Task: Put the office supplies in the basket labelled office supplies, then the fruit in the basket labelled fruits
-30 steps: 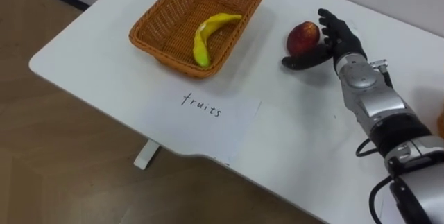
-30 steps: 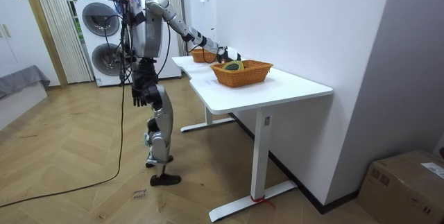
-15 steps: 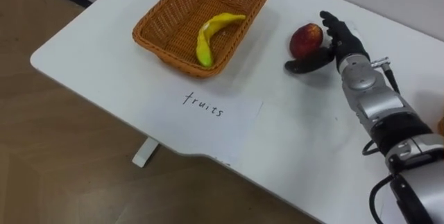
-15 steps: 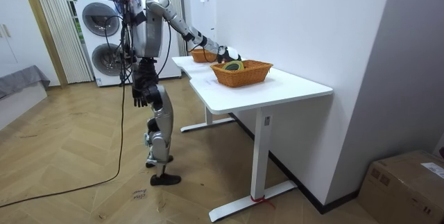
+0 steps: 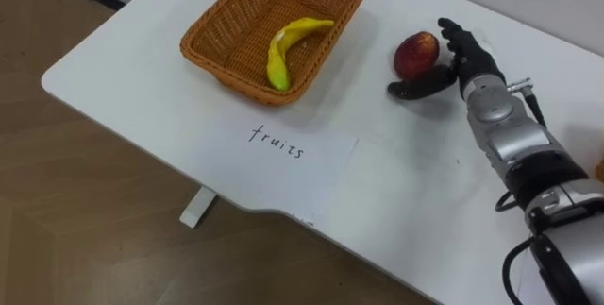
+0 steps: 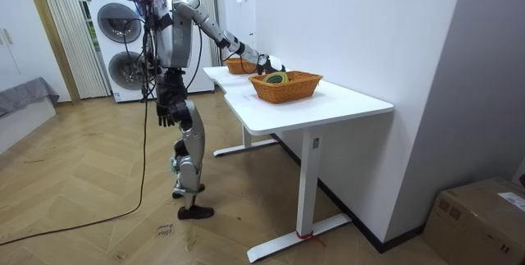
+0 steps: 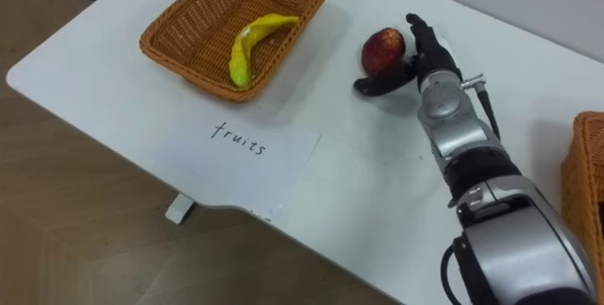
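Note:
A red apple (image 5: 415,54) lies on the white table (image 5: 406,182), to the right of the wicker fruit basket (image 5: 226,31). My right hand (image 5: 460,59) is open beside it: the fingers stand along its right side and the thumb reaches under its near side, close to the skin or touching it. A yellow banana (image 5: 281,50) lies inside the basket. A paper sheet (image 5: 278,149) with a handwritten label lies in front of the basket. In the room view my left hand (image 6: 165,116) hangs at my side.
A second wicker basket (image 7: 585,192) stands at the table's right edge; in the room view it (image 6: 285,85) holds dark items. The table's near edge runs close to the paper sheet. Washing machines (image 6: 123,43) stand behind me.
Over the last second my right hand has stayed by the apple, its fingers shifting slightly closer to the fruit. The apple, banana and baskets have not moved.

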Robot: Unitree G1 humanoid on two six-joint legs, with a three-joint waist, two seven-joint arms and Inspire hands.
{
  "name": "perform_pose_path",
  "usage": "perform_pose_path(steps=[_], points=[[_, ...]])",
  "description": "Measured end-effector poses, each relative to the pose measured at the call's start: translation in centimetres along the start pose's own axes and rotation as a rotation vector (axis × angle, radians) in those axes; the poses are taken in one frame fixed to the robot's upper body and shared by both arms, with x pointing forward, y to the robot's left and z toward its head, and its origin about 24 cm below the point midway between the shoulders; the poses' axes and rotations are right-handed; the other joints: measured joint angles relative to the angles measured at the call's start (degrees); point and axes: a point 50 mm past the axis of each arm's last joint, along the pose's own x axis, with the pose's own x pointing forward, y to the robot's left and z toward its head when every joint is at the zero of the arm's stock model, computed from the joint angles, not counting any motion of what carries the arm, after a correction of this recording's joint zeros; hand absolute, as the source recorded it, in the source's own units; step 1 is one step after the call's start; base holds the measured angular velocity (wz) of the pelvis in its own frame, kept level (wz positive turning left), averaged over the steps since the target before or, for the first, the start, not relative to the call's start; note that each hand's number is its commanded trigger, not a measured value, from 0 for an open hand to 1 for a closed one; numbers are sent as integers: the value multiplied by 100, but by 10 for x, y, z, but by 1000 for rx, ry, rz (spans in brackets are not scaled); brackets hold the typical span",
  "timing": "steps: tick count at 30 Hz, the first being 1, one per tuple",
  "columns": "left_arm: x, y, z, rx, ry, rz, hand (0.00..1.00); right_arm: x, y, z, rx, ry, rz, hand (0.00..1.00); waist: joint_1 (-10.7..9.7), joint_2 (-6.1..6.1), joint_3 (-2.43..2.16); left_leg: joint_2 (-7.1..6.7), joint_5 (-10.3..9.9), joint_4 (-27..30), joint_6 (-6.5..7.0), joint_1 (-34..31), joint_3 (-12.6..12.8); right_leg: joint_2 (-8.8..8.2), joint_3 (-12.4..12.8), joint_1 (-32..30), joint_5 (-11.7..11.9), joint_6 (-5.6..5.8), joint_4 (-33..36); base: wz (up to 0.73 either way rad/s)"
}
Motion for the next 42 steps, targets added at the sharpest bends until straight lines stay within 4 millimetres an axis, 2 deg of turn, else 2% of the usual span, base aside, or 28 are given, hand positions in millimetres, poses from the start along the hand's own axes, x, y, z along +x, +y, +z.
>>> perform_pose_path(steps=[9, 16, 42], points=[[0, 0, 2, -1, -12, 0, 0, 1, -2, -2, 0, 15, -11, 0, 73, -22, 10, 5, 0, -2, 0, 12, 17, -1, -6, 3, 1, -1, 1, 0], [0, 1, 2, -1, -19, 1, 0, 1, -3, -2, 2, 9, -14, 0, 111, -61, 51, 7, 1, -4, -2, 1, 19, -18, -149, 6, 7, -12, 2, 0], [0, 0, 2, 0, -20, -37, 0, 1, -5, -2, 2, 2, -18, 0, 145, -54, 56, 8, 1, -1, -2, -6, 13, -18, -159, -1, 7, -12, 0, 0]])
